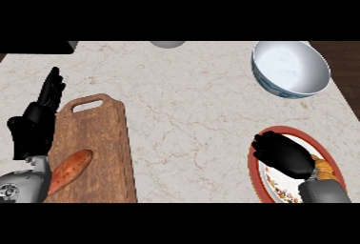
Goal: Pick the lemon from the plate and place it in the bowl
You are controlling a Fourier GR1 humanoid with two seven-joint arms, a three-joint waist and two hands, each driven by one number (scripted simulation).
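Over the near-right plate [262,164] sits the right hand [281,152], black, fingers curled downward onto the plate's surface. Whatever is under the palm is hidden, so a grip on the lemon can't be confirmed. Lemon itself: not clearly seen. Only an orange-yellow bit [325,167] peeks out just right of the wrist, touching the grey forearm; can't tell if that's the fruit or something else. Plate has a red rim and a white centre with a floral pattern at its near edge; most of it is covered by hand and forearm, and its near part is cut off by the frame edge.

Far right, bowl [292,69]: white inside, blue-patterned outside, tilted look, nothing in it. Well apart from the plate, bare counter [190,105] between them.

Far edge, centre: grey rounded object [167,44], mostly cut off, unidentifiable. Dark shape [38,46] at far-left corner, also cut off.

Left side: wooden cutting board [95,147] with handle hole at its far end, near end cut off. On it a reddish-orange elongated vegetable [70,170], looks like a sweet potato, lying diagonal, its near end partly behind the left forearm. Left hand [38,119] at the board's left edge, fingers straight and pointing far, holding nothing, resting.
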